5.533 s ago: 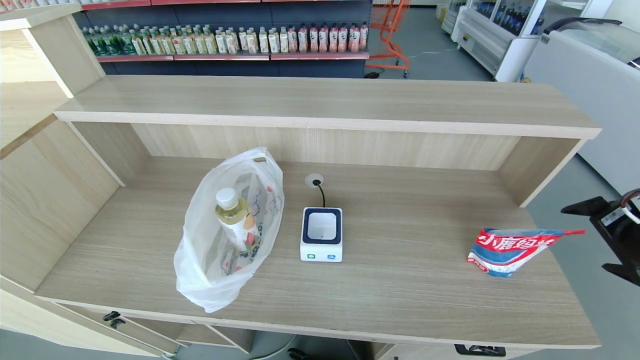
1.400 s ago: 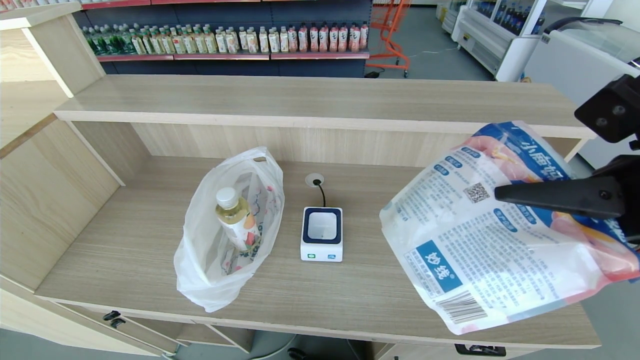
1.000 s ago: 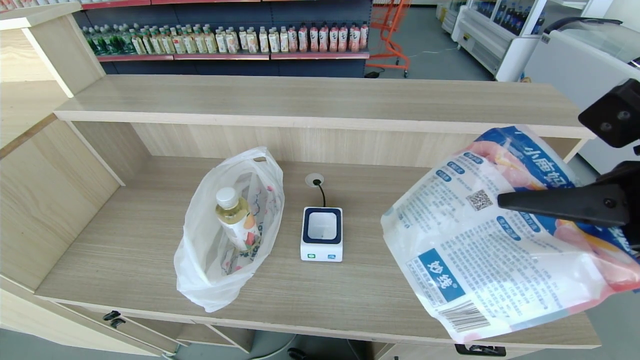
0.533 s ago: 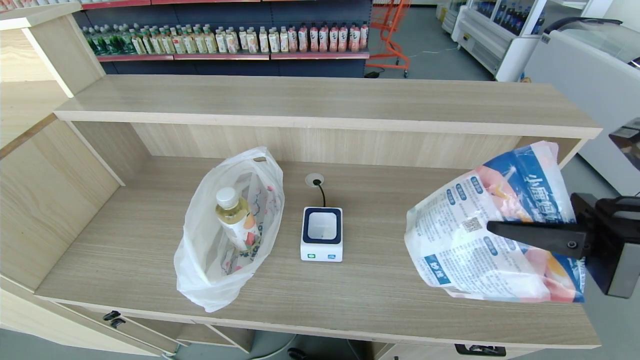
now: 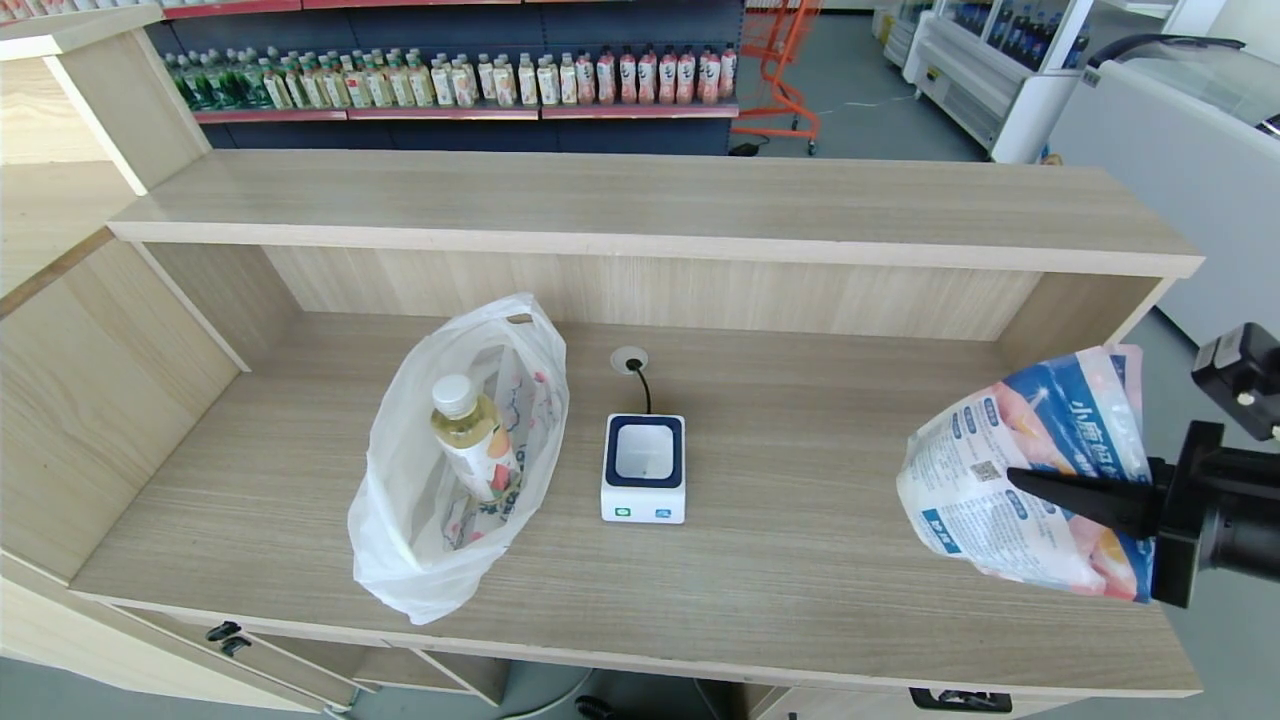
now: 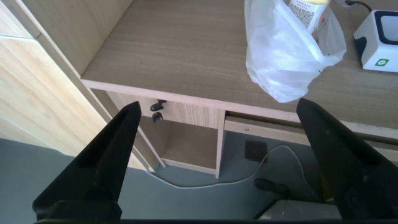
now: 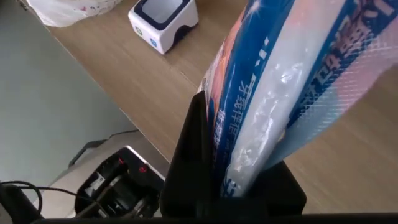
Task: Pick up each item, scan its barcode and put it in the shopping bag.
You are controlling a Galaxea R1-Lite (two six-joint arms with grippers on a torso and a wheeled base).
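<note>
My right gripper (image 5: 1075, 500) is shut on a blue, white and pink dental floss pouch (image 5: 1030, 470), held in the air over the counter's right end, printed back facing me. In the right wrist view the pouch (image 7: 280, 93) stands pinched between the black fingers (image 7: 193, 155). A white barcode scanner (image 5: 644, 468) sits mid-counter, also seen as the scanner (image 7: 163, 18). Left of it lies the open white shopping bag (image 5: 450, 470) with a bottle (image 5: 472, 440) inside. My left gripper (image 6: 217, 162) hangs open near the counter's front left edge, nothing between its fingers.
The wooden counter (image 5: 780, 560) has a raised back shelf (image 5: 640, 210) and side walls. A cable runs from the scanner to a grommet hole (image 5: 628, 360). Drawers (image 6: 186, 118) sit under the counter's front edge. Store shelves with bottles stand behind.
The right gripper took the pouch off the counter, raised it close to the camera, then carried it back down and rightward over the counter's right end. Bag, bottle and scanner stayed put.
</note>
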